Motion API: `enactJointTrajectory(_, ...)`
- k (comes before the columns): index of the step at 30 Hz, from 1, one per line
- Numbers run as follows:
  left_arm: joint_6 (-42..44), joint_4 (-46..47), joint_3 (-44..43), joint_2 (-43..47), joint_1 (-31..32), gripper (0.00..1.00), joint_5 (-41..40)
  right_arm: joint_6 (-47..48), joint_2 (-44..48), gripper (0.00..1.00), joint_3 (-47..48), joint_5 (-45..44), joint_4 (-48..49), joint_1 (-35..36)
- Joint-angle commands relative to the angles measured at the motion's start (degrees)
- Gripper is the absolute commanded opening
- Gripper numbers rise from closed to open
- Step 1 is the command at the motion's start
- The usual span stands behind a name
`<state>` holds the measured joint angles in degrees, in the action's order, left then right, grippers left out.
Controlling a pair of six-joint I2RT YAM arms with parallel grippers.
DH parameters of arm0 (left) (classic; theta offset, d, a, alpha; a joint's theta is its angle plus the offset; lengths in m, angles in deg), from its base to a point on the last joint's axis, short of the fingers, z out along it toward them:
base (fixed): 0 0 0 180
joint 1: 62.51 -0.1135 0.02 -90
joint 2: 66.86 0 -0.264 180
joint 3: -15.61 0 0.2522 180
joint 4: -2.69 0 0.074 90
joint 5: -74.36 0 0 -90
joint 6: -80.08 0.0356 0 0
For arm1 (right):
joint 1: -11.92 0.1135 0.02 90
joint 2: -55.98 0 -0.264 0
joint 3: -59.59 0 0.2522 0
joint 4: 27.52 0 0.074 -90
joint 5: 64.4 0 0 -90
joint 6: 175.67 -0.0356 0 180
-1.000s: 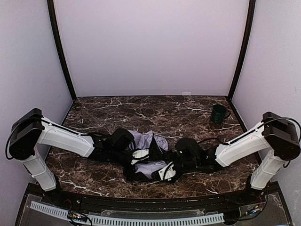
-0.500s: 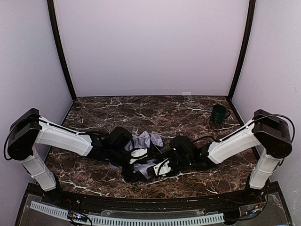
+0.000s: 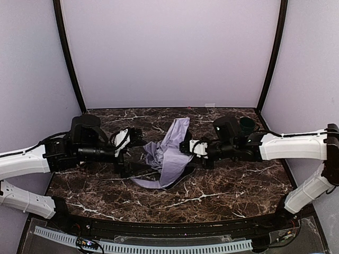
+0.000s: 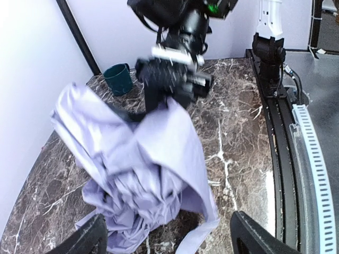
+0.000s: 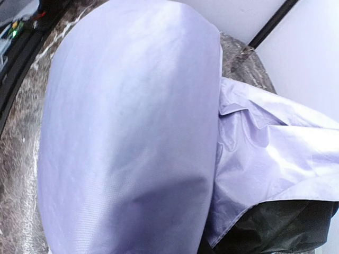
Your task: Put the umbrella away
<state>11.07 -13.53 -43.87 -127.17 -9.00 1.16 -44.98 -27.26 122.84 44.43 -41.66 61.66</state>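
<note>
Marble table (image 3: 222, 196), mid-task: my left gripper (image 4: 170, 231) is spread wide, gripping nothing I can see, just left of the umbrella (image 3: 167, 156). It is a limp, light, slippery heap at mid-table, partly lifted. My right gripper (image 3: 189, 147) looks clamped on its right cloth edge. I judge the rigid shaft, hidden here, a surer hold. A mug (image 3: 246, 127) stands far right.

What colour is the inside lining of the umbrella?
Black lining, under the pale lavender outer fabric. The right wrist view shows it best.
</note>
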Motion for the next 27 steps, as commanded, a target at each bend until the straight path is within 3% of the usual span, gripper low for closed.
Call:
enactJointTrajectory(1,0.4,-5.2,2.8,0.3,-0.3,0.80,-4.4,-10.6,6.1,0.00,3.7,9.7,-1.2,-4.2)
enactJointTrajectory(4,-1.0,-4.2,3.1,-0.9,-0.3,0.78,-1.8,-13.1,8.6,0.00,5.0,10.5,-1.5,-6.3)
enactJointTrajectory(12,-7.0,11.0,6.1,-5.4,0.2,0.71,6.4,-15.8,10.6,0.00,10.3,11.1,-1.6,-8.4)
enactJointTrajectory(22,-5.2,23.5,11.8,-11.7,0.4,0.80,-3.2,-15.7,11.1,0.00,13.8,13.2,-1.3,-8.7)
enactJointTrajectory(27,-4.9,27.3,11.2,-14.9,0.4,0.85,-2.5,-14.1,12.0,0.00,14.1,14.9,-1.9,-9.1)
